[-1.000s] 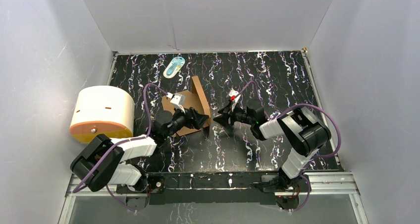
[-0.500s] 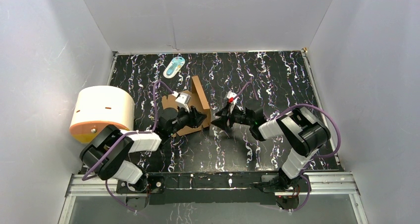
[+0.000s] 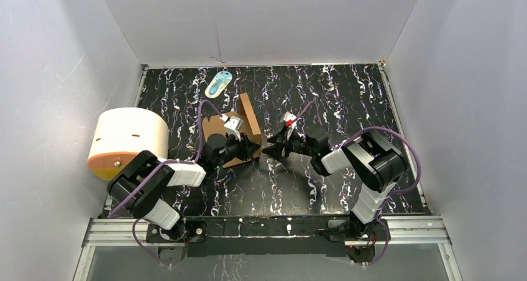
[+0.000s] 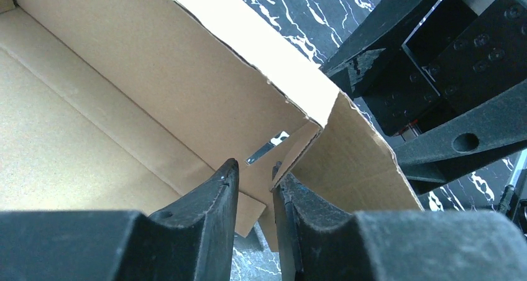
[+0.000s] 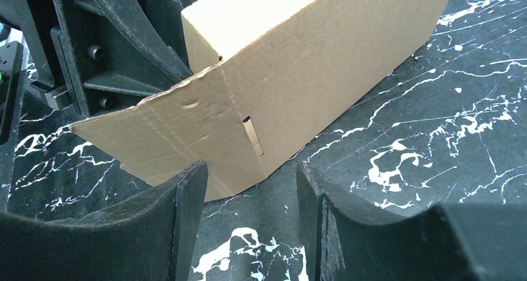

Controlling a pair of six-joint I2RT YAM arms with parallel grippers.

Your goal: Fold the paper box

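Observation:
The paper box [image 3: 247, 120] is brown cardboard, half formed, with one long wall standing up at the middle of the table. In the left wrist view I look into its inside [image 4: 124, 107]; an end flap [image 4: 354, 163] rests against my right fingertip. My left gripper [image 3: 253, 148] [image 4: 253, 166] sits at the box's near corner, its jaws drawn to a narrow gap with nothing seen pinched in it. My right gripper [image 3: 268, 150] [image 5: 252, 169] faces that same corner from the other side and is open. The box's outer wall [image 5: 311, 57] stands just beyond its fingers.
A white-and-orange cylinder [image 3: 127, 141] stands at the left edge of the black marbled table [image 3: 348, 101]. A small teal-white packet [image 3: 218, 83] lies near the back wall. White walls close in the table on three sides.
My left gripper's jaws have closed from wide apart to a narrow gap, and its arm has pushed in at the box corner. The right gripper has crept slightly left toward the box.

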